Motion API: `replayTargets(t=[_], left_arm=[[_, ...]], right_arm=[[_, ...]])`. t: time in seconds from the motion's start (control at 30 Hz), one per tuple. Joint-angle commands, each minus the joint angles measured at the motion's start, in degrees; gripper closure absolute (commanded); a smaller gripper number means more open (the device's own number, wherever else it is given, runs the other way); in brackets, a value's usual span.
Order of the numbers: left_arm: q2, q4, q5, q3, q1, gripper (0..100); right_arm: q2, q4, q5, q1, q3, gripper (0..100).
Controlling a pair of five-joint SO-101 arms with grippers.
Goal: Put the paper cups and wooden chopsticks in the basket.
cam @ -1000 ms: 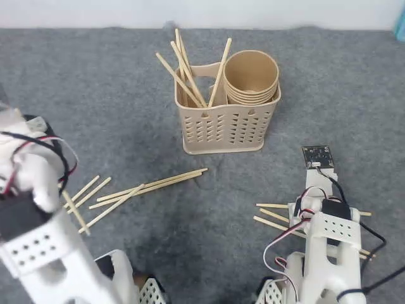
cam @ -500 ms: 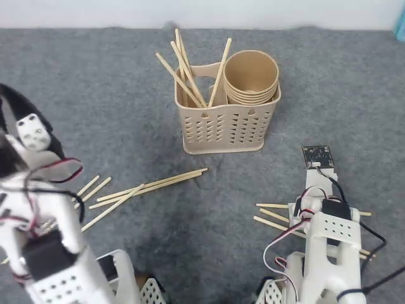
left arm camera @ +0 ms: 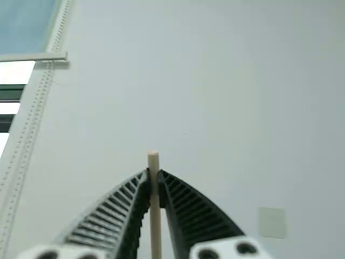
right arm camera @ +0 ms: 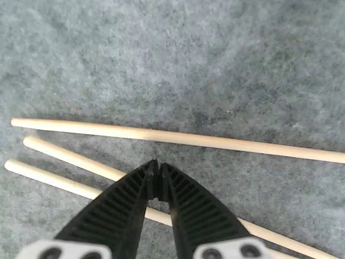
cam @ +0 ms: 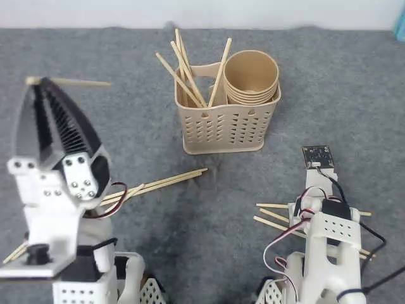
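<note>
In the basket (cam: 221,130), stacked paper cups (cam: 251,76) beside leaning chopsticks (cam: 187,75)

Can't say for sure if it's a home or a lab, but it's a plain indoor room with a small robot bench setup: a table (cam: 126,76) covered in grey felt-like fabric, a bare white wall (left arm camera: 226,81) behind, a window (left arm camera: 15,75) with a ribbed white frame, a blank wall plate (left arm camera: 271,222), plus the white plastic left arm (cam: 54,209) and right arm (cam: 329,253) with exposed wires
</note>
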Motion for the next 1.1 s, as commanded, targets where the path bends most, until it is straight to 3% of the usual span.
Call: replayTargets(t=[0.0,0.17,0.43,0.67,1.07], left_arm=[[7.1,2.3,1.8,-7.8,4.6,99],[18.1,5.2,11.3,-19.8,6.6,99],[35.2,12.7,12.1,-29.8,13.2,99],[46.8,5.5,12.3,-29.6,13.4,99],[50.5,5.1,12.4,-17.3,15.0,99]], right_arm=[[-1.3,0.3,0.6,-0.7,-0.2,99.1],[-1.3,0.3,0.7,-0.7,-0.2,99.1],[-1.3,0.1,0.8,-0.7,-0.3,99.1],[-1.3,0.0,0.8,-0.7,-0.4,99.1],[-1.3,0.0,0.9,-2.2,-0.5,99.1]])
